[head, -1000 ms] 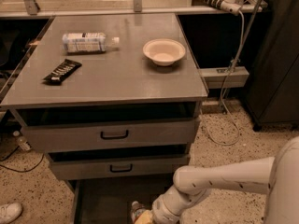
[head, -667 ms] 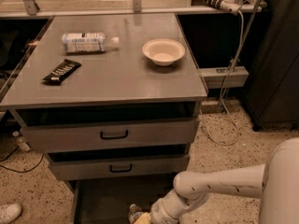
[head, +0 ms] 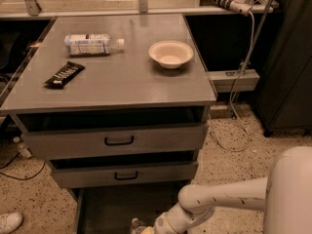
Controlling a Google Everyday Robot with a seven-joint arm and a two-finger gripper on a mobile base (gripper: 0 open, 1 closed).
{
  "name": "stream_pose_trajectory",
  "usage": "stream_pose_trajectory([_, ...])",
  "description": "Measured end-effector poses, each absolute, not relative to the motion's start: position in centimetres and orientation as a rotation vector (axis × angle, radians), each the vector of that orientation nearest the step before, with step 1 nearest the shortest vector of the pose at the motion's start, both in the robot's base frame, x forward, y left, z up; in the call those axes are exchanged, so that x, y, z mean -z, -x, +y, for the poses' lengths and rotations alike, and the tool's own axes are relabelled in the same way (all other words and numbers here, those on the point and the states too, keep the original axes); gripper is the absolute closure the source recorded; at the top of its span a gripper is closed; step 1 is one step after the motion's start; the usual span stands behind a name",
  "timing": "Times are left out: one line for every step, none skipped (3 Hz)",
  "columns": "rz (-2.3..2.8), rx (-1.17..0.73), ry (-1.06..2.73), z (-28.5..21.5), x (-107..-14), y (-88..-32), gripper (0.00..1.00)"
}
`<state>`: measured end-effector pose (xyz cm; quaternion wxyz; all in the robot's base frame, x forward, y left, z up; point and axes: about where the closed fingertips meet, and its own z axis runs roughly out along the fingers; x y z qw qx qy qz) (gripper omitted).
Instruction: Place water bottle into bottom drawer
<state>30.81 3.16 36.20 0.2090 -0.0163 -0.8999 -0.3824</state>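
Note:
The bottom drawer (head: 112,206) is pulled out at the foot of the grey cabinet, and its dark inside shows. My white arm (head: 219,199) reaches in from the lower right and bends down over the drawer. My gripper (head: 148,229) is at the picture's bottom edge, over the drawer's front part, mostly cut off. A small piece of the clear water bottle (head: 137,224) shows right at the gripper, low in the drawer. It is held.
On the cabinet top lie a bottle with a large white-blue label (head: 92,44), a white bowl (head: 170,53) and a black snack bar (head: 64,74). The two upper drawers (head: 117,140) stand slightly ajar. A white shoe (head: 9,222) is on the floor at the left and a dark cabinet (head: 287,67) at the right.
The arm's wrist has sunk slightly lower and to the left over the bottom drawer. The things on the cabinet top have not moved.

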Motion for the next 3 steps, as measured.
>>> stream_pose_trajectory([-2.468, 1.137, 0.08, 4.7, -32.4, -30.7, 1.0])
stream_pose_trajectory([-2.453, 1.199, 0.071, 6.2, -29.8, -32.2, 1.0])
stream_pose_trajectory([-2.453, 1.206, 0.079, 6.4, -29.5, -32.4, 1.0])
